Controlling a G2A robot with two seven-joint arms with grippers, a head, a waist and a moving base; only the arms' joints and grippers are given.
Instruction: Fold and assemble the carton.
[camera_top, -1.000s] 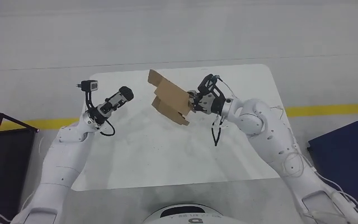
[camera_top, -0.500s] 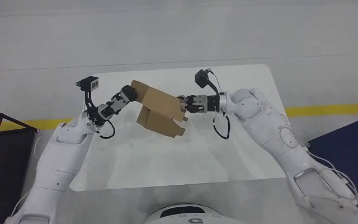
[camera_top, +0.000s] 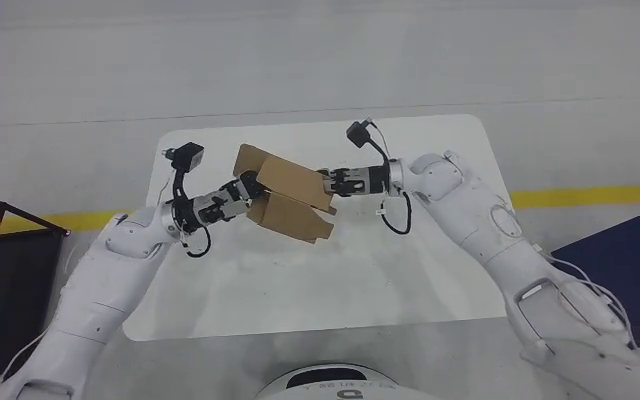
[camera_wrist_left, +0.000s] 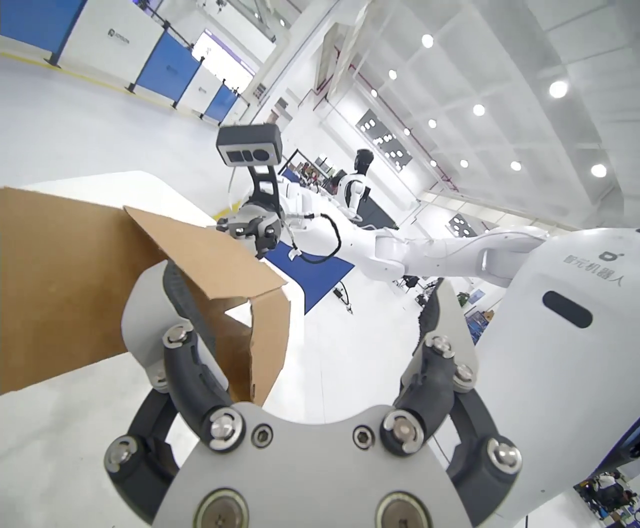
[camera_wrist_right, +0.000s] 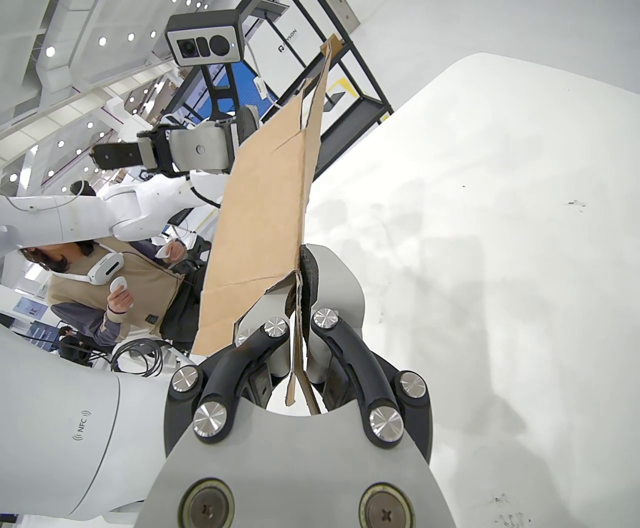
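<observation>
Cardboard, brown and corrugated, is making up the partly unfolded carton that is hanging slantwise over the far middle of the white, round-cornered tabletop in the top view, with an arm coming to it from either side. The left gripper is sitting at the carton's left end, and the right gripper is meeting its right edge. In the left wrist view, the left gripper is standing with its jaws spread wide. The carton is lying against one black ribbed finger, and a loose corner flap is poking into the gap. The other finger is staying well apart from the cardboard. Farther off in this view, the right gripper is pinching the carton's far edge. In the right wrist view, the right gripper is clamping tightly on the carton, both fingers pressing a thin edge of the cardboard between them. The panels are rising upward and away from the fingers, above the tabletop.
</observation>
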